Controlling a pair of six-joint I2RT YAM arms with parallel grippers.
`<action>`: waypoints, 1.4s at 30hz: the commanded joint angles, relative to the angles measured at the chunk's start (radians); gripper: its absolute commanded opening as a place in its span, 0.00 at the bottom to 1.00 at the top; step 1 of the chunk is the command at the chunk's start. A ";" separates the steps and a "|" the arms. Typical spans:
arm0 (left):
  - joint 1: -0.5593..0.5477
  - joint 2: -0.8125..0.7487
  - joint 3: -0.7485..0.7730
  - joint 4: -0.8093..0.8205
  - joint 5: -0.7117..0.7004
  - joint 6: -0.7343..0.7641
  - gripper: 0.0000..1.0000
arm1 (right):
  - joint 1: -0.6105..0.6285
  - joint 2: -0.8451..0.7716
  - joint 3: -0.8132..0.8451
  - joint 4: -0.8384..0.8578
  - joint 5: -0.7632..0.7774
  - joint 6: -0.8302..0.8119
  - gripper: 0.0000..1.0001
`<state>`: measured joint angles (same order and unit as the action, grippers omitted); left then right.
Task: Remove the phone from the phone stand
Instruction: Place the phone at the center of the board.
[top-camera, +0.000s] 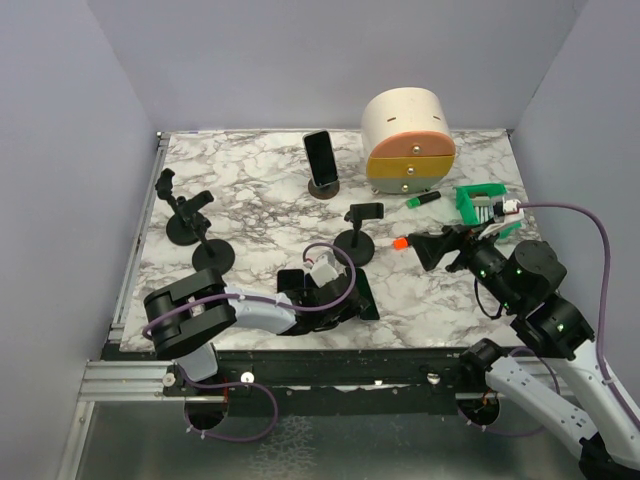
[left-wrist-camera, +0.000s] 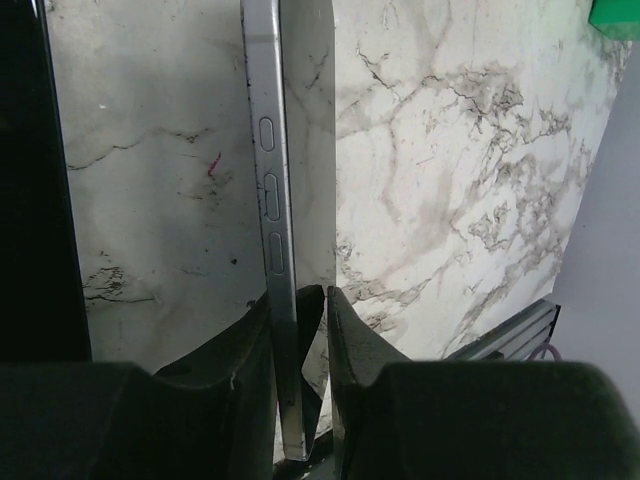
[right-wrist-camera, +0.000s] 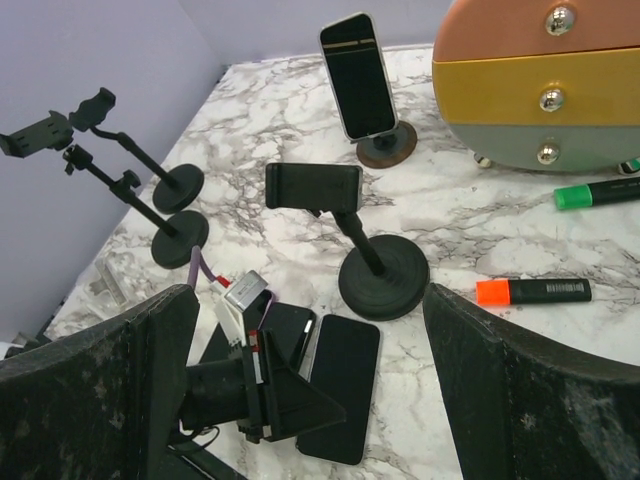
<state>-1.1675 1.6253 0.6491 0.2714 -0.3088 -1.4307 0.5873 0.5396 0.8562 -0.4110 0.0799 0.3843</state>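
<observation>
A dark phone (top-camera: 320, 155) stands upright on a round brown stand (top-camera: 323, 187) at the back centre; the right wrist view shows both the phone (right-wrist-camera: 357, 75) and the stand (right-wrist-camera: 388, 148). My left gripper (top-camera: 340, 298) lies low at the near edge, shut on a second phone (left-wrist-camera: 275, 200) held on its edge between the fingers (left-wrist-camera: 215, 400). That phone (right-wrist-camera: 288, 330) leans beside a third dark phone (right-wrist-camera: 342, 385) lying flat. My right gripper (top-camera: 437, 247) is open and empty, hovering right of centre, its fingers (right-wrist-camera: 100, 390) framing the scene.
An empty clamp stand (top-camera: 360, 232) is at centre, and two more clamp stands (top-camera: 190, 215) at the left. A round drawer box (top-camera: 407, 140) stands at the back right. A green marker (top-camera: 424, 199), an orange marker (top-camera: 401, 243) and a green holder (top-camera: 478, 203) lie at the right.
</observation>
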 joint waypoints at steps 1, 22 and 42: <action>-0.007 0.011 -0.002 0.011 -0.024 -0.006 0.26 | 0.002 0.000 -0.016 0.024 -0.026 0.010 1.00; -0.007 -0.043 -0.073 -0.010 -0.042 -0.021 0.39 | 0.002 -0.009 -0.043 0.017 -0.022 0.028 1.00; -0.006 -0.225 -0.143 -0.106 -0.066 -0.017 0.42 | 0.002 0.002 -0.065 0.016 -0.029 0.039 1.00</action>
<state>-1.1675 1.4834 0.5209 0.2302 -0.3389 -1.4429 0.5873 0.5365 0.8043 -0.4110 0.0719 0.4141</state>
